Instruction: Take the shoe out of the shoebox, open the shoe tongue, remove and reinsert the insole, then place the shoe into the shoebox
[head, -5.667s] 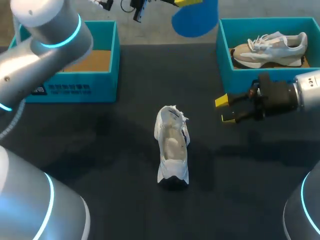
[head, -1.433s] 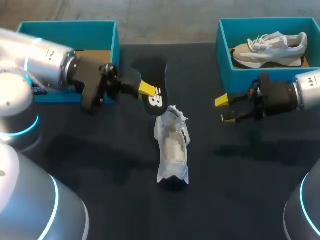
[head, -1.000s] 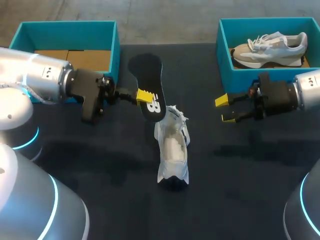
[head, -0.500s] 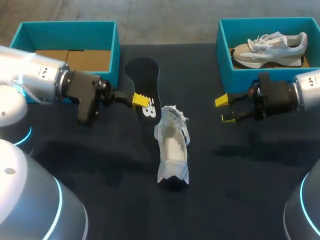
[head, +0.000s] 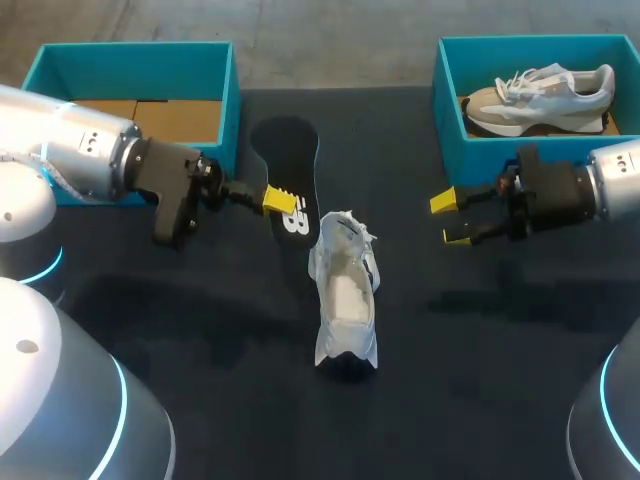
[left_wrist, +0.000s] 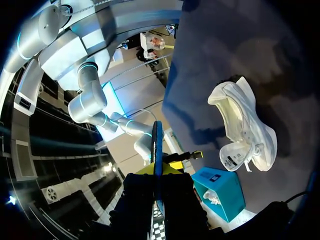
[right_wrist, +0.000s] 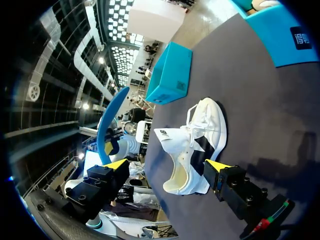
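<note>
Left pincer (head: 280, 198) grips the black insole (head: 289, 150) by one long edge, holding it just beside the white shoe (head: 345, 295), likely so an end can be steered into the upturned mouth. That shoe sits mid-worktop (head: 200, 330), outside the left shoebox (head: 225, 90). Right pincer (head: 450, 219) hovers spread and empty, probably placed to steady the shoe.
</note>
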